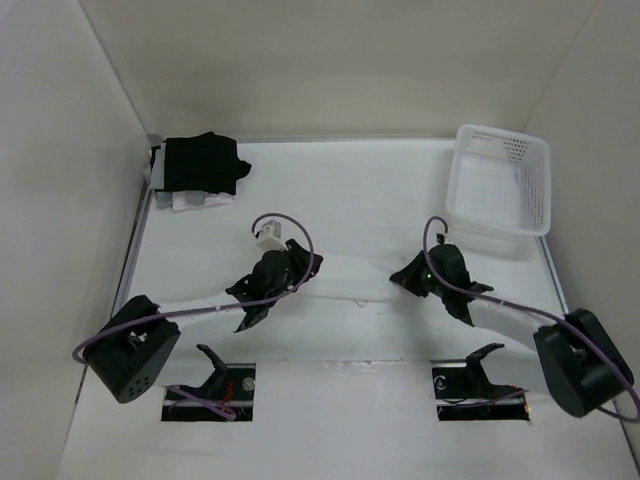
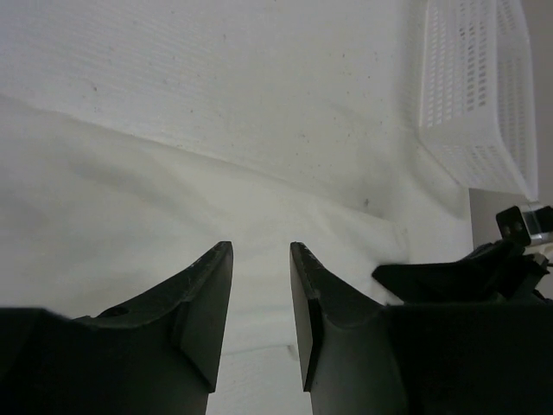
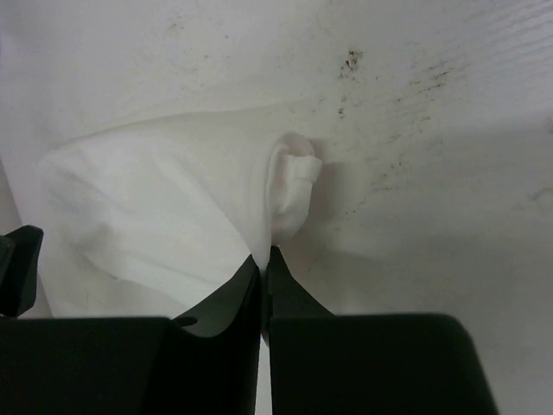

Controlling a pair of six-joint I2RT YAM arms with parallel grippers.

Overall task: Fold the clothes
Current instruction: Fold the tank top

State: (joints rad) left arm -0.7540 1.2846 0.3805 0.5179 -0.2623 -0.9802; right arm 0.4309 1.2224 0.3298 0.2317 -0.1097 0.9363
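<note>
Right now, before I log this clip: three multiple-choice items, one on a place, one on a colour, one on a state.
1. Where does the white basket stand? A) far right corner B) far left corner C) between the arms
2. What colour are the folded garments at the far left? A) red B) black C) blue
3. How is the right claw? A) wide open B) holding the basket C) shut on the white garment
1 A: it sits far right in the top view. 2 B: the pile is black. 3 C: fabric is pinched between its closed fingers.
</note>
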